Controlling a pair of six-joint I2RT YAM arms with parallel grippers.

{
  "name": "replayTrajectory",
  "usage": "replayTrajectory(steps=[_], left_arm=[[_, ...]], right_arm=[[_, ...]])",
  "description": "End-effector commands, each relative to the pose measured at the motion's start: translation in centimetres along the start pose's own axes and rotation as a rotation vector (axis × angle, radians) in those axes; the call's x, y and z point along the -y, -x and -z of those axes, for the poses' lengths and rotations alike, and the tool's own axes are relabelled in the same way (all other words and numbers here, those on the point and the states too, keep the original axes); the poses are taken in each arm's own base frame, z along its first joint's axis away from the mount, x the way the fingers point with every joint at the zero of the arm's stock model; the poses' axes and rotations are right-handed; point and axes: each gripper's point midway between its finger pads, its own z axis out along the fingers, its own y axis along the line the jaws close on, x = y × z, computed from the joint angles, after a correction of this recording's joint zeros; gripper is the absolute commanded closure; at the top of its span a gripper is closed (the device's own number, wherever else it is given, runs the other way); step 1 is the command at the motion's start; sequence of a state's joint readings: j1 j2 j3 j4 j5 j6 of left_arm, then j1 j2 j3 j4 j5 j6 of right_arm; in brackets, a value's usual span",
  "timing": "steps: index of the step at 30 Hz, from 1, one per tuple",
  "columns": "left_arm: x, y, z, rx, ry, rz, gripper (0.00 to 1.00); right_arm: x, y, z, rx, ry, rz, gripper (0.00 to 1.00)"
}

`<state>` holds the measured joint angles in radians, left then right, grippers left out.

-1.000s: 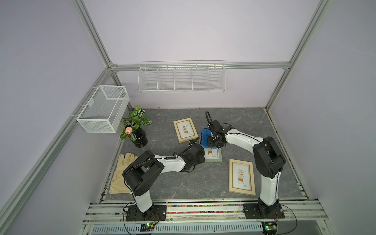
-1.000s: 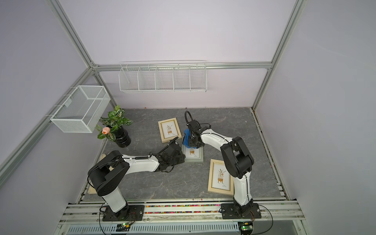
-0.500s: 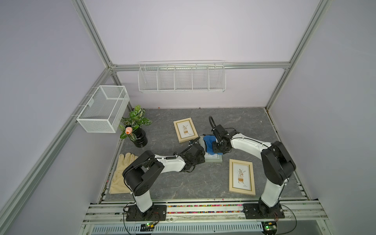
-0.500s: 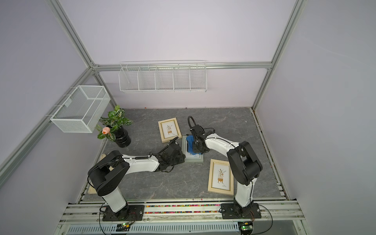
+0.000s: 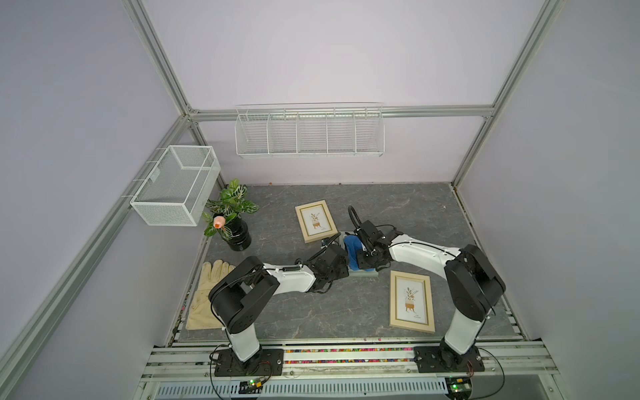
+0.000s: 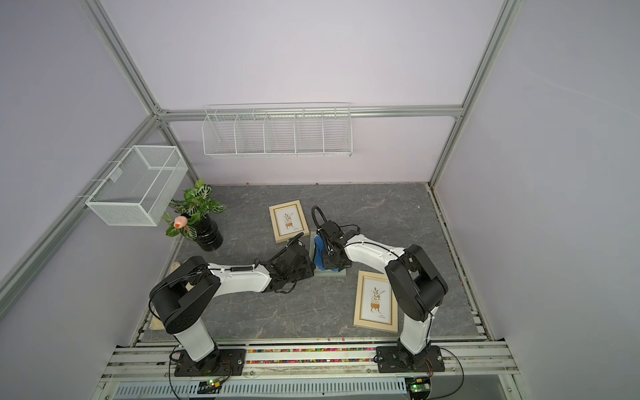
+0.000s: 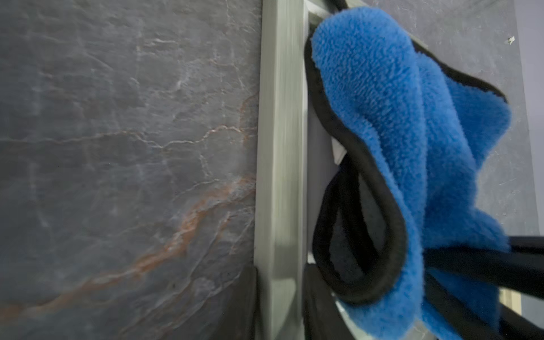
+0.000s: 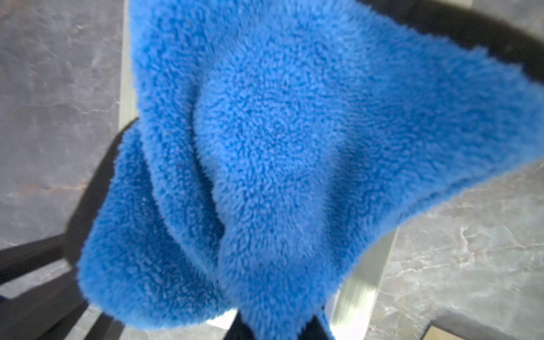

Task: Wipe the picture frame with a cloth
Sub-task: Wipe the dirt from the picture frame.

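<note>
Grey marbled tabletop (image 5: 398,214), lilac walls. Grey picture frame (image 5: 364,274) lies flat mid-table. Left end effector (image 5: 343,268) clamps its side rail, with a dark finger (image 7: 247,306) on each side in the left wrist view. Right end effector (image 5: 365,258) is closed on the blue cloth (image 5: 352,246), which hangs bunched over the frame's face. Contact with the glass is unclear. A wooden frame (image 5: 316,221) lies just behind.

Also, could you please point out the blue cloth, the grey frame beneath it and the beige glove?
blue cloth (image 5: 352,250): in a top view, bunched middle.
grey frame (image 7: 279,147): left wrist view, side rail.
beige glove (image 5: 200,304): in a top view, palm.
</note>
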<state>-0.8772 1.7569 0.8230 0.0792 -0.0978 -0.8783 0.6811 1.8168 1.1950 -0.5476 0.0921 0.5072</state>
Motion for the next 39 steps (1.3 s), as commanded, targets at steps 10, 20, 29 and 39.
replayTrajectory(steps=[10,20,29,39], left_arm=[[-5.7,-4.1,-0.5,-0.134,0.202,0.0,0.79],[-5.7,-4.2,-0.8,-0.135,0.203,-0.001,0.79],[-5.6,-4.2,-0.6,-0.14,0.204,-0.006,0.79],[-5.3,-4.3,-1.1,-0.146,0.192,-0.013,0.79]], right_arm=[[-2.6,5.9,-2.4,0.029,0.013,-0.028,0.93],[-2.7,-0.8,-0.9,-0.01,0.057,-0.016,0.93],[-2.0,6.6,-2.4,0.03,0.004,-0.031,0.93],[-1.9,1.0,-1.1,-0.01,0.035,-0.021,0.93]])
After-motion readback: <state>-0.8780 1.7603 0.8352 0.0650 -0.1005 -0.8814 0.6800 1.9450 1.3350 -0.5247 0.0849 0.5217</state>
